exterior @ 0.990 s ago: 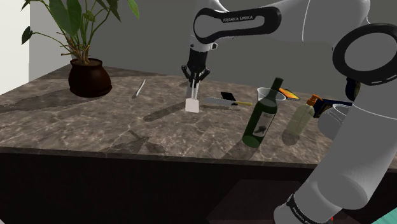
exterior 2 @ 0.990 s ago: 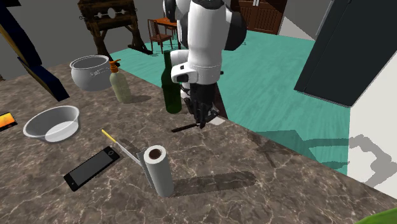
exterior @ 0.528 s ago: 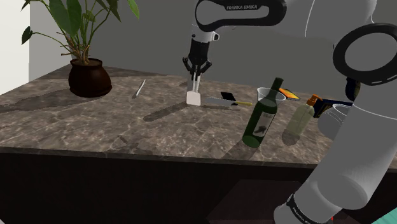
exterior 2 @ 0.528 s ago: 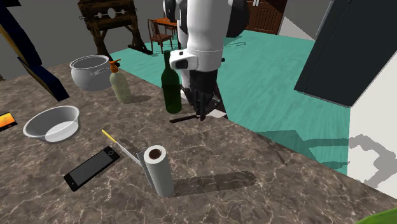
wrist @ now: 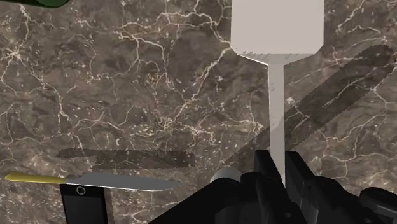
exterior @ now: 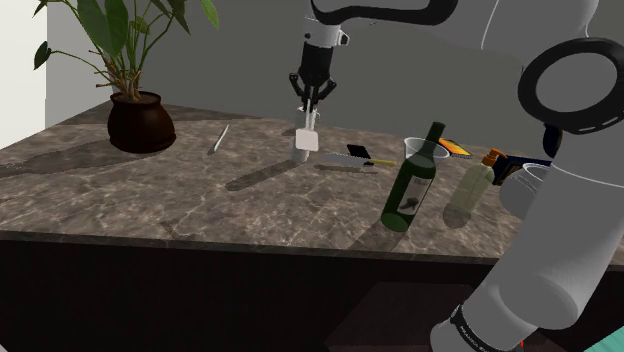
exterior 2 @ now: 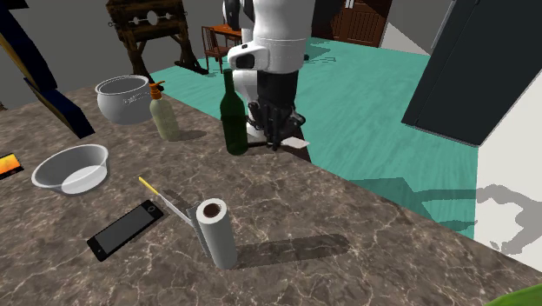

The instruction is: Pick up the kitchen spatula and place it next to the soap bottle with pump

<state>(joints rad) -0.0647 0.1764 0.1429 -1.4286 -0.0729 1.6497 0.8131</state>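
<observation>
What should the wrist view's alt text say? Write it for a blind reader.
A black gripper clasps the thin handle of a white spatula, its flat blade pointing away over a dark marbled counter. A yellow-handled knife and a black phone lie on the counter to one side of the gripper.

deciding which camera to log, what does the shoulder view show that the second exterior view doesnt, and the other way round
Shoulder view's own: the dark plant pot and a slim grey utensil lying beside it. Second exterior view's own: the teal floor and a wooden chair behind the arm. Shared: the gripper shut on the white spatula, held above the counter, plus the green wine bottle and the soap bottle standing near each other.
</observation>
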